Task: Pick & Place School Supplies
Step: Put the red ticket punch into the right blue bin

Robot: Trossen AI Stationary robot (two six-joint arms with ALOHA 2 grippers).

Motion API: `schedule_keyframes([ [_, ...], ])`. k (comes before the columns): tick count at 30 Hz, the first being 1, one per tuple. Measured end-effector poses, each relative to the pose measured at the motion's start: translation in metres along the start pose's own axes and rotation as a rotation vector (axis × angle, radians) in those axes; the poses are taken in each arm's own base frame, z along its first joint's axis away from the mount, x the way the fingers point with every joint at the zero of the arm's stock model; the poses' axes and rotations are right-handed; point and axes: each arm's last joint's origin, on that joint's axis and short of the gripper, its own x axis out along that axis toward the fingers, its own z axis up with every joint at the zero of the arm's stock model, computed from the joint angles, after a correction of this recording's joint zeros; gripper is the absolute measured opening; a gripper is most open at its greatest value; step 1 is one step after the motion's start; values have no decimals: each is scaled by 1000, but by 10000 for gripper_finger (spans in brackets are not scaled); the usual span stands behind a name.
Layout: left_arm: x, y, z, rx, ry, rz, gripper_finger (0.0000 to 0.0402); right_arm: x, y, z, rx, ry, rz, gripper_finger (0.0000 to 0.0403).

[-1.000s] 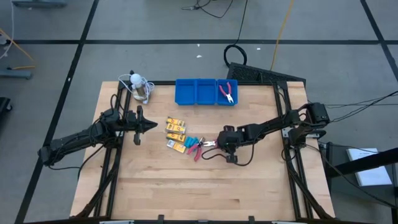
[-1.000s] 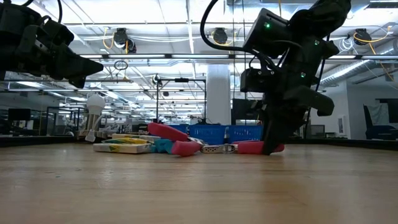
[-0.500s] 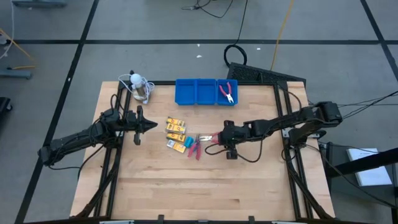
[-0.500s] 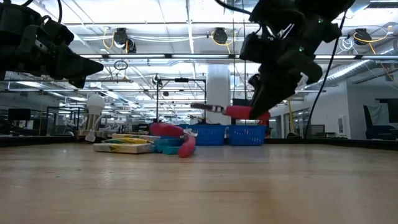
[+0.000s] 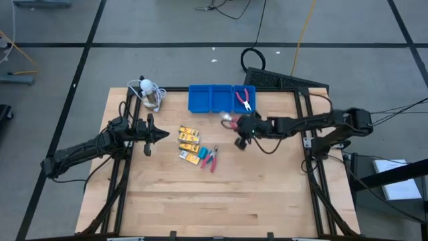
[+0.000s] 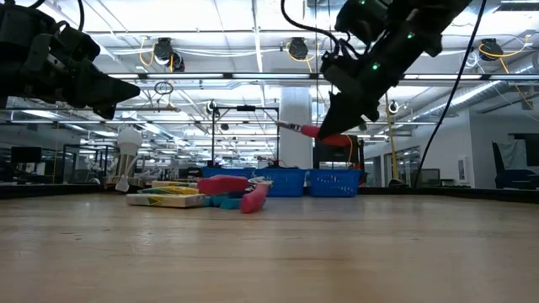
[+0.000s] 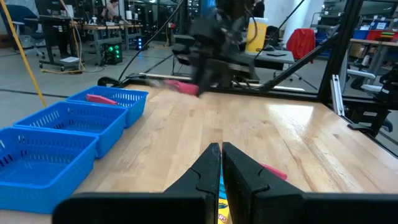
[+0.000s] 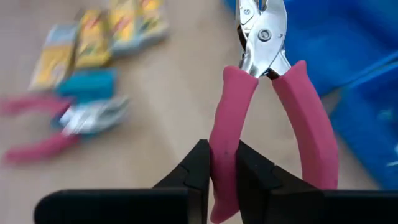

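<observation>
My right gripper (image 5: pixel 237 125) is shut on a pair of pink-handled pliers (image 8: pixel 264 93), held in the air just near of the blue three-compartment tray (image 5: pixel 212 99). They also show in the low view (image 6: pixel 310 130). A second pair of pliers (image 5: pixel 212 158), yellow-orange packets (image 5: pixel 189 137) and a light-blue piece (image 5: pixel 202 154) lie flat on the table's middle. A third pair of pliers (image 5: pixel 245 99) lies in the tray's right compartment. My left gripper (image 5: pixel 158 134) is shut and empty, hovering left of the packets. My right gripper pinches one pink handle (image 8: pixel 225 134) of the pliers between its two fingers, near that handle's free end. The fingers come from the table's right, slanting down, and lie along the handle. The pliers are lifted clear, metal jaws (image 8: pixel 261 28) pointing away from the gripper, other handle (image 8: pixel 308 124) free.
A white round object with a coiled cable (image 5: pixel 148 91) stands at the table's far left, beside the tray. Bare wood lies along the near half of the table (image 5: pixel 221 201).
My right gripper has lifted the pink-handled pliers clear off the table from beside the pile, then carried them up and toward the far edge, close to the tray. The other pliers and the packets have stayed on the table.
</observation>
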Motion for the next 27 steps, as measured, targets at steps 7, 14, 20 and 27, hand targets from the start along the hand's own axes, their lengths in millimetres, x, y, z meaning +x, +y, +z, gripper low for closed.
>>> schedule_keyframes([
  [7,0,0,0,0,0,0,19,8,-40,19,91,-120,-177,38],
  [14,0,0,0,0,0,0,19,24,-82,15,253,-141,-321,39],
  [20,0,0,0,0,1,-1,19,44,-101,4,346,-214,-270,39],
  [27,0,0,0,0,0,1,19,55,-106,-2,348,-190,-294,39],
])
